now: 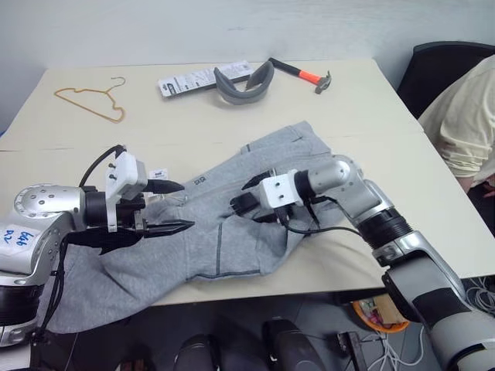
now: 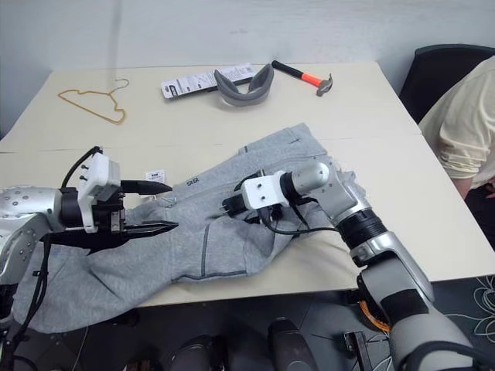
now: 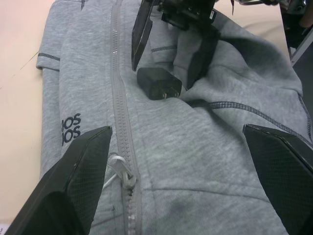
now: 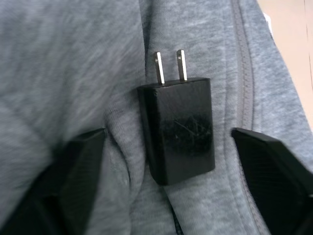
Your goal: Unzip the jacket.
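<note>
The jacket (image 1: 232, 232) lies flat along the near edge of the table (image 1: 193, 116), one end drooping over that edge on the robot's left, its zipper (image 3: 120, 112) closed along the whole visible length. Nearest, the left hand (image 1: 166, 207) hovers just over the grey cloth with its two black fingers spread wide, holding nothing. In the left wrist view the zipper pull (image 3: 128, 178) with its short pale cord sits just beside one finger, so this hand looks best placed to take it. The sound way, I judge, is to come down with the fingers straddling the cord, pinch the pull itself rather than the fabric, and draw straight along the teeth — not upward, which would only lift the soft cloth.

A little farther in, the right hand (image 1: 246, 202) hangs over the middle of the jacket, fingers also spread and empty. A black plug adapter (image 4: 178, 129) lies between them on the grey fabric; it could snag. This hand would do well to press the cloth flat beside the zipper, as an anchor, so the pull slides instead of dragging the whole garment.

Far back lie a wire hanger (image 1: 89, 100), a hammer (image 1: 303, 75) and a grey curved object (image 1: 246, 83), well clear of the work.
</note>
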Motion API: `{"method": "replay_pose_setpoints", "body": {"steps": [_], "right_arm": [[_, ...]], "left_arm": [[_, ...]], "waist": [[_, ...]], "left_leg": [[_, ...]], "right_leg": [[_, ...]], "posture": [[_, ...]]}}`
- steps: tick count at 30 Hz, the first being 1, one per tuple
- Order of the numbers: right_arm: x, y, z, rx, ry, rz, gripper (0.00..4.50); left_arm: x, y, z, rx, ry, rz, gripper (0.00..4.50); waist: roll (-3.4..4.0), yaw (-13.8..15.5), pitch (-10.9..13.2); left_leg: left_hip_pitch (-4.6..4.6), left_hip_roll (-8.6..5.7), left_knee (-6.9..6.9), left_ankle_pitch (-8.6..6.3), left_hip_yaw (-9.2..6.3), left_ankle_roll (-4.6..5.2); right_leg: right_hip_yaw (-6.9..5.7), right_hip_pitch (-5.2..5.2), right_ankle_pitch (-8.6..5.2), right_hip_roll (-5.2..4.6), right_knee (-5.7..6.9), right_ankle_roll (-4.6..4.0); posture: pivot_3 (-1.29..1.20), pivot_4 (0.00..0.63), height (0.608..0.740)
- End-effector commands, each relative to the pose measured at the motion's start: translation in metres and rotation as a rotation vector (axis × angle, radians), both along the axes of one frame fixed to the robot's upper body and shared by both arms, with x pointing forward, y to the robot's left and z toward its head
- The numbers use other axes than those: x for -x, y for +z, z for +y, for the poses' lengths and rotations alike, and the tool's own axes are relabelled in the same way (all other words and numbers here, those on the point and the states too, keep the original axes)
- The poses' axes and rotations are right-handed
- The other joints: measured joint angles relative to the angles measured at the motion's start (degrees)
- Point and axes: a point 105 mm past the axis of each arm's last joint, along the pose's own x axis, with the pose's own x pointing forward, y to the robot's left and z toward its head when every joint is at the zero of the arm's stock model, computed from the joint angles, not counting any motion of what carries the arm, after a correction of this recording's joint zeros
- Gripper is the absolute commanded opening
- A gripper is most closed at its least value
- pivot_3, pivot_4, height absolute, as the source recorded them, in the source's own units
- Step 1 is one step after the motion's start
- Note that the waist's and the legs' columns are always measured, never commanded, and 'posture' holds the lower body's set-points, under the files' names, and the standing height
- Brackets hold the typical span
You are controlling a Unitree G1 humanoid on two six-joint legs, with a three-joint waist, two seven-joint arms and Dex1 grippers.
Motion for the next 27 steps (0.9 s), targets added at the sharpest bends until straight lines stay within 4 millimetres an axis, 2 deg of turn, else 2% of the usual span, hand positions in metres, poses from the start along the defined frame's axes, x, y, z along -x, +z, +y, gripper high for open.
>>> {"method": "replay_pose_setpoints", "body": {"steps": [1, 6, 9, 12, 16, 20, 25, 27], "right_arm": [[-0.010, 0.013, 0.008, -0.021, -0.011, -0.063, 4.46], [-0.022, 0.024, 0.013, -0.047, -0.035, -0.065, 4.46], [-0.018, 0.035, 0.015, -0.075, 0.002, 0.000, 4.46], [-0.017, 0.038, 0.018, -0.076, 0.014, 0.026, 4.46], [-0.007, 0.024, 0.019, -0.023, 0.074, 0.072, 3.60], [0.004, 0.017, 0.015, 0.015, 0.120, 0.120, 3.60], [0.012, 0.027, 0.008, 0.007, 0.127, 0.211, 3.60], [0.010, 0.032, 0.007, -0.002, 0.119, 0.177, 4.15]], "left_arm": [[-0.003, 0.009, -0.003, -0.006, -0.012, -0.054, 4.50], [-0.006, 0.011, -0.005, -0.002, -0.015, -0.065, 4.50], [-0.007, 0.010, -0.005, 0.000, -0.013, -0.067, 4.50], [-0.008, 0.008, -0.005, 0.000, -0.011, -0.065, 4.50], [-0.008, 0.006, -0.006, 0.000, -0.010, -0.066, 4.50], [-0.008, 0.006, -0.005, -0.001, -0.003, -0.071, 4.50], [-0.010, 0.005, -0.003, -0.003, 0.006, -0.075, 4.50], [-0.010, 0.005, -0.003, -0.002, 0.008, -0.077, 4.50]], "waist": [[0.00, -0.13, 0.00], [0.00, -0.37, 0.00], [0.00, -0.41, 0.00], [0.00, -0.44, 0.00], [0.00, -0.47, 0.00], [0.00, -0.42, 0.00], [0.00, -0.23, 0.00], [0.00, -0.23, 0.00]], "left_leg": [[0.00, 0.01, 0.01, 0.00, 0.00, -0.01], [0.02, 0.02, -0.01, 0.02, 0.00, -0.03], [0.02, 0.04, -0.01, 0.02, 0.00, -0.04], [0.02, 0.06, 0.00, 0.02, -0.01, -0.04], [0.02, 0.07, -0.01, 0.01, -0.01, -0.05], [0.02, 0.07, 0.01, 0.01, -0.03, -0.06], [0.02, 0.07, 0.02, 0.01, -0.04, -0.06], [0.02, 0.08, 0.02, 0.00, -0.04, -0.06]], "right_leg": [[0.00, 0.00, 0.00, 0.01, 0.01, 0.00], [0.00, 0.00, -0.02, 0.03, 0.04, -0.04], [-0.01, -0.01, -0.03, 0.03, 0.06, -0.05], [-0.02, -0.01, -0.03, 0.03, 0.08, -0.05], [-0.02, 0.00, -0.03, 0.03, 0.08, -0.05], [-0.02, 0.00, -0.03, 0.02, 0.08, -0.05], [-0.03, 0.00, -0.03, 0.01, 0.11, -0.05], [-0.03, 0.00, -0.03, 0.01, 0.09, -0.05]], "posture": [[0.00, 0.150, 0.740], [0.00, 0.150, 0.740], [0.00, 0.150, 0.740], [0.00, 0.150, 0.740], [0.00, 0.150, 0.740], [0.00, 0.150, 0.740], [0.00, 0.150, 0.740], [0.00, 0.150, 0.740]]}}
